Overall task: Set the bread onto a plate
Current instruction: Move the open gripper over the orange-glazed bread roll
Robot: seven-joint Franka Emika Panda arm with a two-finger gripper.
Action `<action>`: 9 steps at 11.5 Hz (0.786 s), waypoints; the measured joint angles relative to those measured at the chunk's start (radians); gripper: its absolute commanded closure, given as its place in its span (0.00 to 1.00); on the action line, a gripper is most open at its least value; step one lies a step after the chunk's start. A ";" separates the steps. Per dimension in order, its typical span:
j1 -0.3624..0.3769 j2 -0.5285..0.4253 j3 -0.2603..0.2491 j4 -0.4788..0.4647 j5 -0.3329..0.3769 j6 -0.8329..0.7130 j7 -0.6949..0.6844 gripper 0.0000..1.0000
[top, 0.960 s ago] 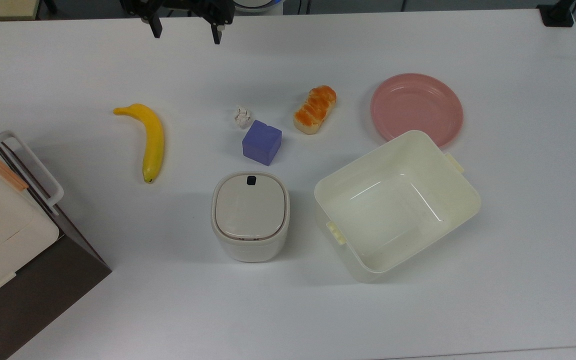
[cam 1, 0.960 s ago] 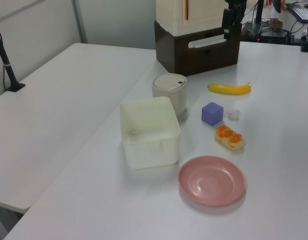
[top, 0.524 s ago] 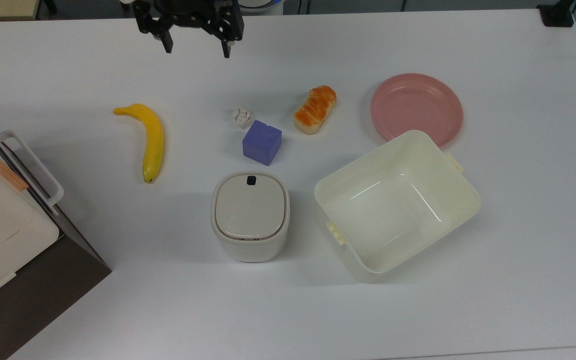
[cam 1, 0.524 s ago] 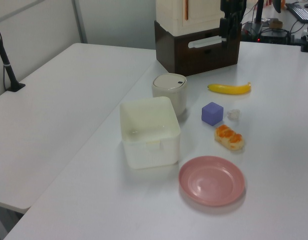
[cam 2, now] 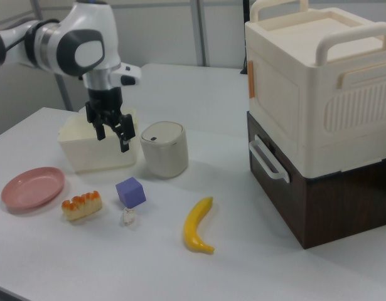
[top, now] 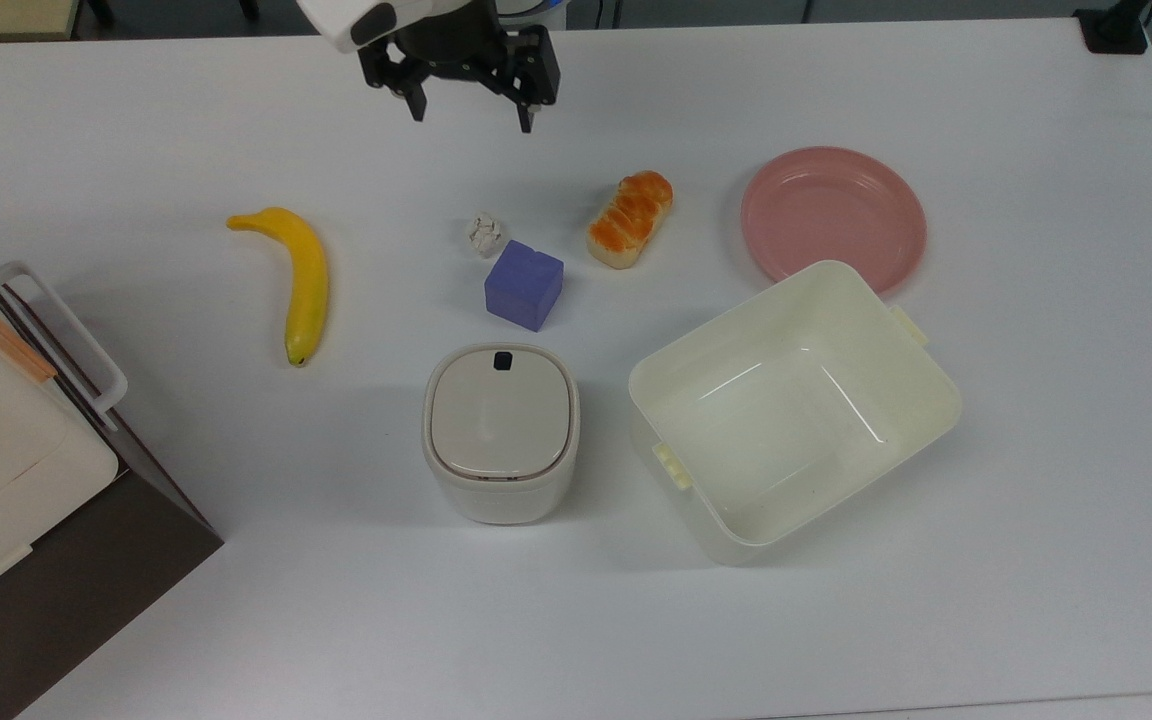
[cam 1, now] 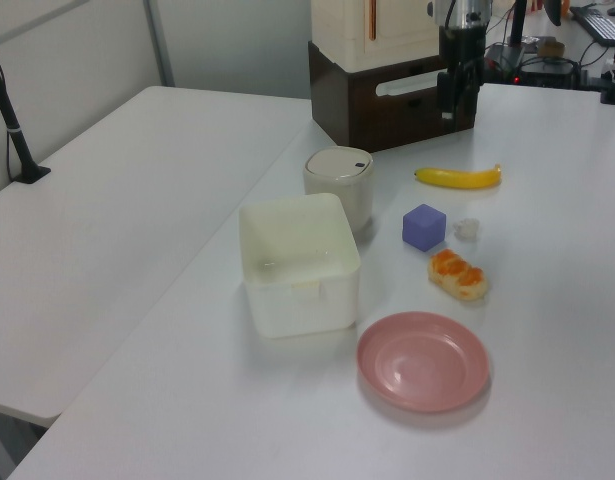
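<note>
Two fingers (top: 470, 118) hang wide apart, holding nothing, above the tabletop (top: 986, 560); the bread (top: 630, 219) lies beyond them toward the plate (top: 833, 215).

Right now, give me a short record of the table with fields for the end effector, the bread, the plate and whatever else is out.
end effector: open, empty, above the table, off to the top view's left of the bread
bread: on the table, untouched
plate: pink, empty, to the top view's right of the bread
other items: banana, purple cube, crumpled paper, lidded bin, cream tub
</note>
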 measured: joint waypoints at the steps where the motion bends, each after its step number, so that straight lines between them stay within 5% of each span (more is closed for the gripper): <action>1: 0.023 -0.031 0.000 -0.076 0.000 0.078 0.026 0.00; 4: 0.109 -0.108 0.001 -0.261 0.000 0.175 0.094 0.00; 9: 0.251 -0.090 0.002 -0.416 -0.046 0.366 0.287 0.00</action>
